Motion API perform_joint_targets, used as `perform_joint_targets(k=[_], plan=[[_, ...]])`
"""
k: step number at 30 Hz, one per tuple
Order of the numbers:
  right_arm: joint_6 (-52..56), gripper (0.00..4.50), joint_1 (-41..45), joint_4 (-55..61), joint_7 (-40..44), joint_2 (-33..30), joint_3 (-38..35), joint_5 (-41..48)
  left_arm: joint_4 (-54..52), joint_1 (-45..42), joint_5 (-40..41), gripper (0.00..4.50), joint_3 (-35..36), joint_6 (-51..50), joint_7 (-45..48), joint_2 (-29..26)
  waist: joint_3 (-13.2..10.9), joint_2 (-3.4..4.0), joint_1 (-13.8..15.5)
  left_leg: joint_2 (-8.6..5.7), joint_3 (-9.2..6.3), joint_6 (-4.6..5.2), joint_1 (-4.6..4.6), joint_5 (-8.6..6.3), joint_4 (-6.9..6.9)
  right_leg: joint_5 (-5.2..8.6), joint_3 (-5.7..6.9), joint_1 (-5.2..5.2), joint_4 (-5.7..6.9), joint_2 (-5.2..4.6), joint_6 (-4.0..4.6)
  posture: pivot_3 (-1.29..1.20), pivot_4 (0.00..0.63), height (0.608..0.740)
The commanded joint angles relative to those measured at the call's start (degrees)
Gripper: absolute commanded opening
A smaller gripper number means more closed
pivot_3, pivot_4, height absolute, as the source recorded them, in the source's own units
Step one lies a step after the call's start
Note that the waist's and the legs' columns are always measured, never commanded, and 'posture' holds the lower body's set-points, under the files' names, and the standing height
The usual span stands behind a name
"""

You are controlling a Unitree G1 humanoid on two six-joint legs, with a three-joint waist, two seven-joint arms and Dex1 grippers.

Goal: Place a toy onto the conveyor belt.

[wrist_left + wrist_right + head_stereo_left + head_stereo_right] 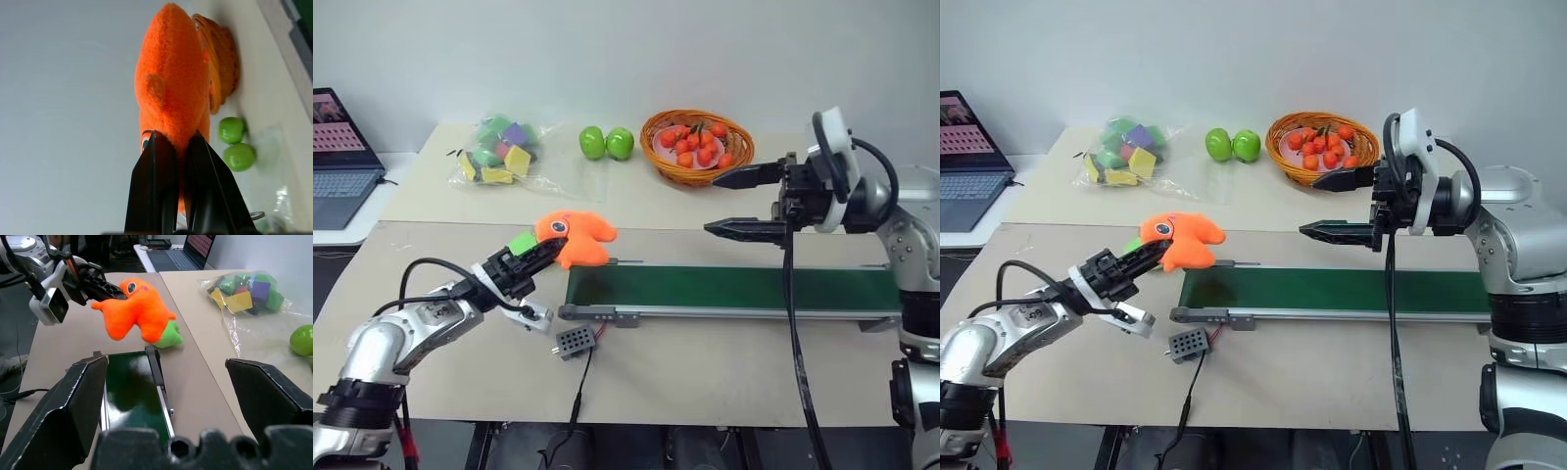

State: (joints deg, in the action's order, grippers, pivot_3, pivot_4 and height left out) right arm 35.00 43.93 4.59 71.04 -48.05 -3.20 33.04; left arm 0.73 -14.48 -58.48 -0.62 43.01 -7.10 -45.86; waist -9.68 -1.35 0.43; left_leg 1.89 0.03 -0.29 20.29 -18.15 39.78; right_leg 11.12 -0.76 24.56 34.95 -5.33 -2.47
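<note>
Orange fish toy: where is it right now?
In the left eye view the orange fish toy is held off the table in the shut left claw, near the left end of the conveyor belt, with a green plush just behind it.

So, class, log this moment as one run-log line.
left tool: shut on toy, above table | conveyor belt: bare | right tool: open | step: not placed

Along the table's (724, 372) far edge, left to right: bag of blocks (499, 149), two apples (606, 143), basket of fruit (697, 147). Off the table's left edge, on a side surface: laptop (340, 157). Lengthwise across the middle towards the right edge: conveyor belt (734, 290). Just before its left end, nearer the front edge: small box (576, 342). Above that left end, off the table: toy (576, 238). Behind the toy, on the table: plush blob (171, 338).
</note>
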Motion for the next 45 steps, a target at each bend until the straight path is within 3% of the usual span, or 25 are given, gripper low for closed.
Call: perform_joint_targets(k=[1, 23, 24, 25, 31, 35, 39, 45], plan=[[1.44, 4.50, -0.06, 3.35, -1.07, -1.17, -2.69, 2.14, 2.92, -2.74, 0.83, 0.04, -3.66, -0.54, -1.04, 1.05, 0.00, 0.00, 0.07, 0.00, 0.00, 0.00, 0.00, 0.00, 0.01, 0.00, 0.00, 0.00, 0.00, 0.00, 0.00, 0.00, 0.150, 0.738], [2.20, 4.50, -3.20, 5.52, -2.71, -2.95, -4.67, 3.58, 13.18, -6.31, 0.27, 0.04, -16.13, 1.49, -6.87, 1.80, 0.01, 0.00, 0.16, -0.02, 0.01, 0.00, -0.01, 0.00, 0.02, 0.00, 0.00, -0.01, 0.02, 0.00, 0.00, 0.00, 0.150, 0.738], [2.20, 4.50, -3.25, 5.55, -2.74, -3.01, -4.68, 3.55, 13.49, -6.52, 0.69, 0.73, -16.36, 1.91, -6.77, 1.69, 0.01, 0.00, 0.19, -0.02, 0.01, 0.00, 0.00, 0.00, 0.03, 0.00, 0.00, -0.01, 0.02, 0.00, 0.00, 0.00, 0.150, 0.738], [2.19, 4.50, -3.21, 5.48, -2.75, -3.05, -4.63, 3.49, 13.76, -6.76, 1.18, 0.94, -16.54, 2.43, -6.79, 1.59, 0.01, 0.00, 0.19, -0.02, 0.00, 0.00, 0.00, 0.00, 0.03, 0.00, 0.00, -0.01, 0.02, 0.00, 0.00, 0.00, 0.150, 0.738], [1.91, 4.50, -2.95, 5.03, -2.73, -2.93, -4.23, 3.17, 13.14, -7.43, 4.16, 3.23, -15.76, 3.81, -5.99, 1.16, 0.01, 0.00, 0.20, -0.02, 0.01, 0.00, 0.00, 0.00, 0.04, 0.00, 0.00, -0.01, 0.02, 0.00, 0.00, 0.00, 0.150, 0.738], [1.50, 4.50, -2.71, 4.35, -2.36, -2.88, -3.87, 2.79, 10.85, -7.56, 13.25, 4.45, -13.70, 4.18, -0.83, 0.43, 0.01, 0.00, 0.19, -0.02, 0.00, 0.00, 0.00, 0.00, 0.04, 0.00, 0.00, -0.01, 0.02, 0.00, 0.00, 0.00, 0.150, 0.738], [0.95, 4.50, -2.61, 3.81, -1.97, -3.03, -3.66, 2.30, 5.53, -5.18, 30.00, 4.45, -10.72, 1.24, 10.59, -2.70, 0.01, 0.00, 0.10, 0.00, 0.00, 0.00, 0.00, 0.00, 0.05, 0.00, 0.00, 0.00, 0.03, 0.00, 0.00, 0.00, 0.150, 0.738], [-0.17, 4.50, -2.63, 2.53, -1.36, -3.25, -3.55, 1.72, -0.65, 1.49, 41.38, 4.45, -5.10, -0.50, 20.89, -9.05, 0.02, 0.04, -0.32, 0.01, 0.01, 0.00, -0.02, 0.00, 0.04, 0.00, -0.01, 0.00, 0.01, 0.00, 0.00, 0.00, 0.150, 0.738]])
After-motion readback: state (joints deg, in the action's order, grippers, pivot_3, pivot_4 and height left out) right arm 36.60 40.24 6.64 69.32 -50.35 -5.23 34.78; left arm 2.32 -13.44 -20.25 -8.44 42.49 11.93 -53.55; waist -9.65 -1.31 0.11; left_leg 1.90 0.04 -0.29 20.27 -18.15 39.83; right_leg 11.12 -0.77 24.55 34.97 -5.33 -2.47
